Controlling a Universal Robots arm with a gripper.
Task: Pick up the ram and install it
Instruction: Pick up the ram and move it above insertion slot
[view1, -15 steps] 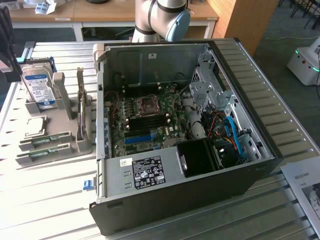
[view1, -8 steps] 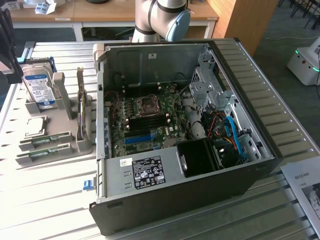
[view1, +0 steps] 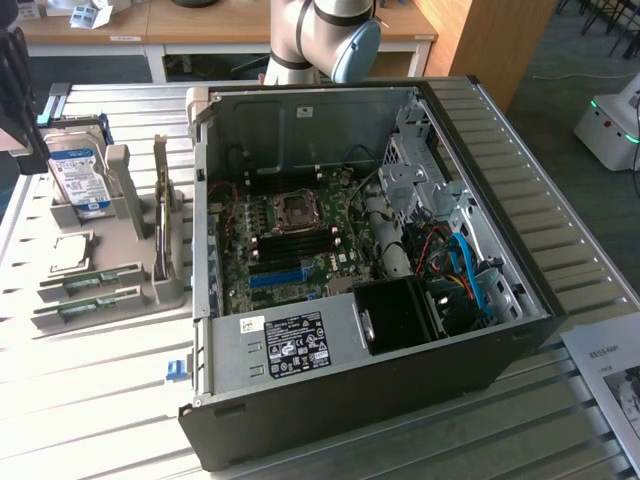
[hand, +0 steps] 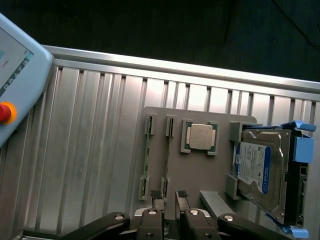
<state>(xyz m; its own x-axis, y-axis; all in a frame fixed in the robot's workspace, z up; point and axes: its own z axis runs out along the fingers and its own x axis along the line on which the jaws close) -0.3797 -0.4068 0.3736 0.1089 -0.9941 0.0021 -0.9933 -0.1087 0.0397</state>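
The hand (hand: 169, 195) hangs empty above the desk (hand: 90, 150), its fingers a narrow gap apart and in line with the ram (hand: 168, 150), which sits on edge in its slot of the grey tray (hand: 200, 172), between a like stick (hand: 147, 155) and the chip (hand: 201, 136).

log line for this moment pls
stage: pre-grasp | gripper: open, empty, over tray | nearest: ram, seated in tray slot | pc case: open
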